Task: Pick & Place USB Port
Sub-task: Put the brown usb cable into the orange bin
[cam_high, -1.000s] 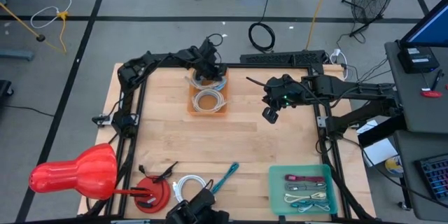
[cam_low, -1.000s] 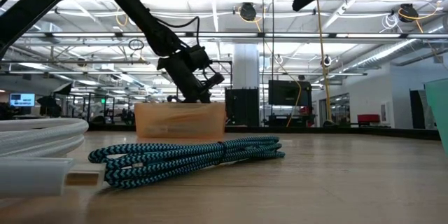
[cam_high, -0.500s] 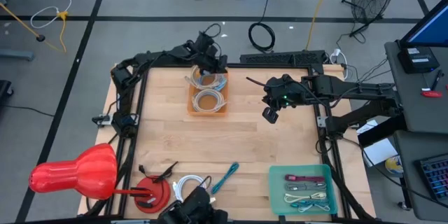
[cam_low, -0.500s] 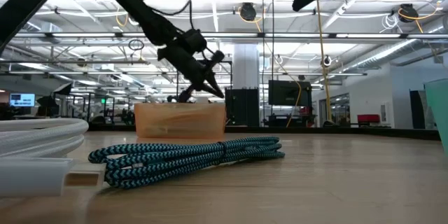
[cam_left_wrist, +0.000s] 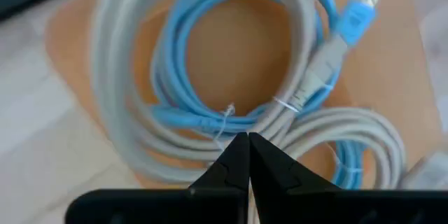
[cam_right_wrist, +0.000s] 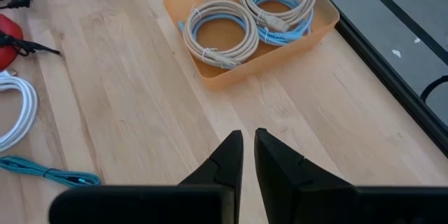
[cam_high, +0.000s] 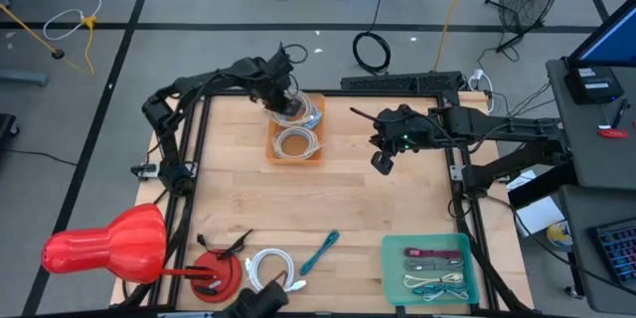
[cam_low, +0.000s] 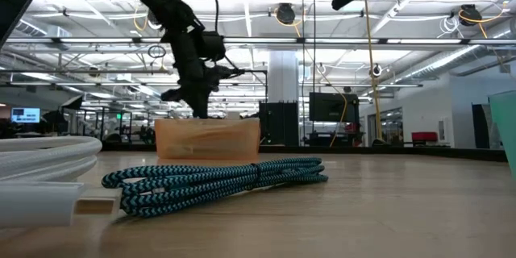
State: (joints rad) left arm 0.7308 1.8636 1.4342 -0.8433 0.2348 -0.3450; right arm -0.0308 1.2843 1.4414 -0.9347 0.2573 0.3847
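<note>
Spanning most of the high view, the light wooden table (cam_high: 328,199) carries everything. Red vase-shaped plastic object (cam_high: 104,245) lies at the near-left corner, just beside a red round disc with black clips (cam_high: 216,270).

Orange rectangular plastic tray (cam_high: 295,132) sits toward the far edge, left of centre, holding two coils of grey-and-light-blue cable (cam_high: 296,141). Green rectangular plastic tray (cam_high: 433,268) is at the near-right corner with a few small cables lying in it, one with a pink connector.

Left arm reaches in from the far-left; left gripper (cam_high: 279,92) hangs over the far end of the orange tray, above the far coil. Left wrist view: its fingers (cam_left_wrist: 235,164) are pressed together, tips touching, nothing between them, with the coil (cam_left_wrist: 210,77) directly beyond.

Right arm comes in from the right edge; right gripper (cam_high: 384,162) is held above bare table right of the orange tray, well apart from it. Right wrist view: fingers (cam_right_wrist: 229,155) show a narrow slit between them, empty.

Near edge, centre: white coiled cable (cam_high: 266,264), and just beside it a teal braided USB cable (cam_high: 320,251), bundled, flat on the wood, well apart from both grippers.
</note>
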